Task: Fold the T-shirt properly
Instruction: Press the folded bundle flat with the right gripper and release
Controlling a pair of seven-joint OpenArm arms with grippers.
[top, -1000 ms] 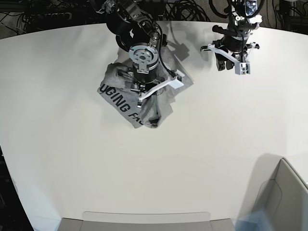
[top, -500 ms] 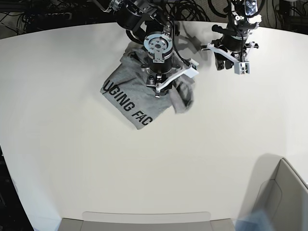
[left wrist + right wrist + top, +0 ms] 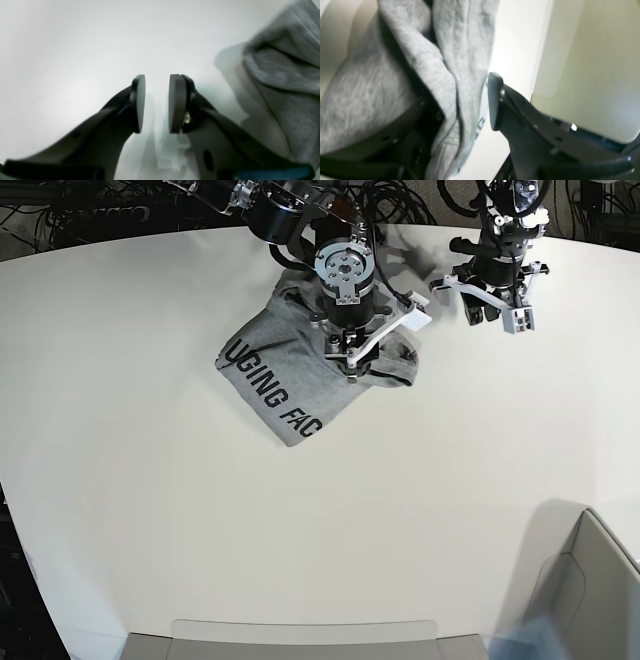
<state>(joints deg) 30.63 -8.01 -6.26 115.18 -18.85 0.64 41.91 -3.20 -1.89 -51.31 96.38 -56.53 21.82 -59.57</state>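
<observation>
The heather-grey cotton T-shirt (image 3: 300, 375) lay half folded, still lumpy on the white table (image 3: 200, 530). The right gripper (image 3: 470, 100) was wide, cloth between its jaws. The left gripper (image 3: 156, 103) was narrow, empty.

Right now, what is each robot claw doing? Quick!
Left gripper: open, holding nothing.
Right gripper: open, with a fold of the heather-grey cotton T-shirt hanging between its pads, not pinched.

Base view: overhead, looking steeply down on the whole bench (image 3: 150, 480) and both arms. Wrist views: each close behind its own tool, left tool (image 3: 156, 103) facing bare bench, right tool (image 3: 470, 102) against the shirt (image 3: 290, 380), which all three views share.
</observation>
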